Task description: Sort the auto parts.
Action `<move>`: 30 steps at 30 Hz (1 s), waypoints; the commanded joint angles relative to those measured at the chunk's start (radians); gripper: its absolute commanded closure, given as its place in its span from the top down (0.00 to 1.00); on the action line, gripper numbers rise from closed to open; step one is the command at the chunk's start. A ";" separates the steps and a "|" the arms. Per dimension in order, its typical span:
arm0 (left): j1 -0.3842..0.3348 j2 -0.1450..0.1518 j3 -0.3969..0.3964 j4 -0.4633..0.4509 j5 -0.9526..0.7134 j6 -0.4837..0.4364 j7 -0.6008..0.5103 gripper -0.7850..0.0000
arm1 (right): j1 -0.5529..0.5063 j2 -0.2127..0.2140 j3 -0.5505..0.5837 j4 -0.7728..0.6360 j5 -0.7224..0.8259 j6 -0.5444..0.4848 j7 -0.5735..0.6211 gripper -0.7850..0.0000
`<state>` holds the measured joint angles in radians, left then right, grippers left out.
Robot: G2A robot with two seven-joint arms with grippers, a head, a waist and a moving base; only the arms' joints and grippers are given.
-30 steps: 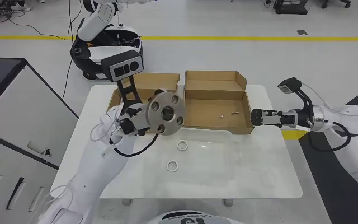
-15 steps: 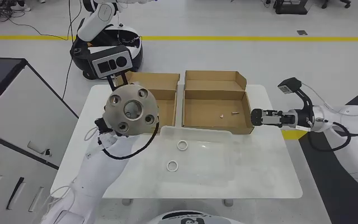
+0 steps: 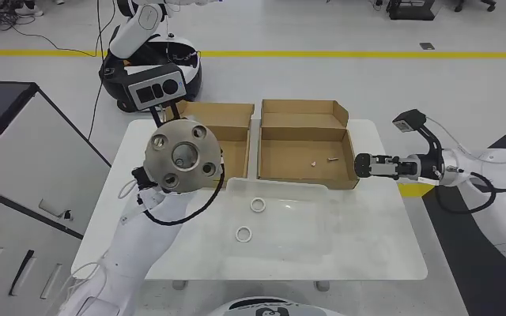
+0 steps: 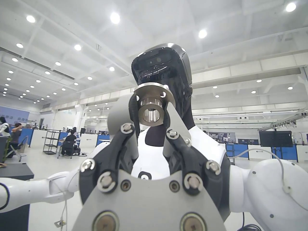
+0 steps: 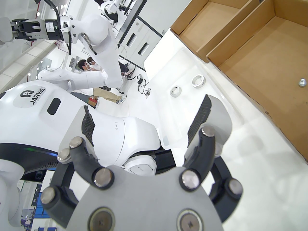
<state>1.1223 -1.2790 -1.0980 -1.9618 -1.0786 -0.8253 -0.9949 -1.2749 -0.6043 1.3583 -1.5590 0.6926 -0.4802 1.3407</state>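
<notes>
White tabletop [image 3: 379, 245] is carrying two boxes and a tray in the top view. It is standing on a grey floor with a yellow line [image 3: 316, 54] running behind it and another robot [image 3: 150, 47] waiting beyond. The left arm is rearing up over the table's left side. The left pincer is hiding beneath the metal flange [image 3: 182, 156], which it is holding face-up toward the camera. The right pincer [image 3: 362, 165] is hovering level at the table's right edge, tips pointing at the corner of the right cardboard box [image 3: 304, 150]. Two small parts [image 3: 314, 164] are lying in that box, just ahead of those tips. The left cardboard box [image 3: 229, 118] is sitting partly behind the flange. Between the two pincers a clear tray [image 3: 316, 237] is holding two rings [image 3: 258, 205], lying apart from each other.

In the left wrist view a wide hall with a white ceiling and round lamps is spreading out behind the left pincer [image 4: 149, 108]. The pincer is clenching the flange [image 4: 154, 90] by its hub, one finger on each side, with the disc facing away from the wrist.

In the right wrist view the right pincer [image 5: 146, 109] is gaping wide, gripping nothing. Beyond its tips the tray [image 5: 178, 63] is showing both rings [image 5: 198, 81]. The two boxes are lying open alongside, with one of the small parts [image 5: 301, 82] in the nearer one.
</notes>
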 commanded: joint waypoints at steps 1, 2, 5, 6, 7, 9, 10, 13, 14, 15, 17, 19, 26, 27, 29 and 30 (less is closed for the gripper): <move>0.000 0.000 0.000 0.000 0.000 0.000 0.000 0.00 | 0.000 0.000 0.000 0.000 0.000 0.000 0.000 1.00; 0.000 0.000 0.000 0.000 0.000 0.000 0.000 0.00 | 0.000 0.000 0.000 0.000 0.000 0.000 0.000 1.00; 0.008 0.000 -0.004 -0.002 0.023 0.019 0.024 0.00 | 0.000 0.000 0.000 0.000 0.000 0.000 0.000 1.00; 0.011 -0.001 -0.007 -0.005 0.043 0.027 0.040 0.00 | 0.000 0.000 0.000 0.000 0.000 0.000 0.000 1.00; 0.012 -0.001 -0.012 0.001 0.066 0.037 0.059 0.00 | 0.000 0.000 0.000 0.000 0.000 0.000 0.000 1.00; 0.009 -0.001 -0.023 0.013 0.129 0.062 0.086 0.00 | 0.000 0.000 0.000 0.000 0.000 0.000 0.000 1.00; 0.007 0.000 -0.027 0.026 0.169 0.089 0.095 0.00 | 0.000 0.000 0.000 0.000 0.000 0.000 0.000 1.00; 0.004 0.002 -0.036 0.042 0.275 0.153 0.107 0.00 | 0.000 0.000 0.000 0.000 0.000 0.000 0.000 1.00; 0.006 0.003 -0.036 0.040 0.288 0.168 0.111 0.00 | 0.000 0.000 0.000 0.000 0.000 0.000 0.000 1.00; 0.011 0.003 -0.038 0.042 0.296 0.178 0.113 0.00 | 0.000 0.000 0.000 0.000 0.000 0.000 0.000 1.00; 0.023 0.006 -0.046 0.049 0.319 0.196 0.108 0.00 | 0.000 0.000 0.000 0.000 0.000 0.000 0.000 1.00; 0.039 0.008 -0.056 0.055 0.338 0.211 0.107 0.00 | 0.000 0.000 0.000 0.000 0.000 0.000 0.000 1.00; 0.060 0.016 -0.094 0.074 0.446 0.272 0.123 0.00 | 0.000 0.000 0.000 0.000 0.000 0.000 0.000 1.00; 0.058 0.017 -0.100 0.076 0.462 0.282 0.131 0.00 | 0.000 0.000 0.000 0.000 0.000 0.000 0.000 1.00; 0.051 0.020 -0.115 0.084 0.507 0.315 0.148 0.00 | 0.000 0.000 0.000 0.000 0.000 0.000 0.000 1.00; 0.044 0.022 -0.124 0.088 0.547 0.326 0.142 0.00 | 0.000 0.000 0.000 0.000 0.000 0.000 0.000 1.00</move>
<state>1.1742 -1.2593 -1.2121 -1.8777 -0.5780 -0.5148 -0.8496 -1.2749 -0.6043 1.3583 -1.5590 0.6926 -0.4802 1.3407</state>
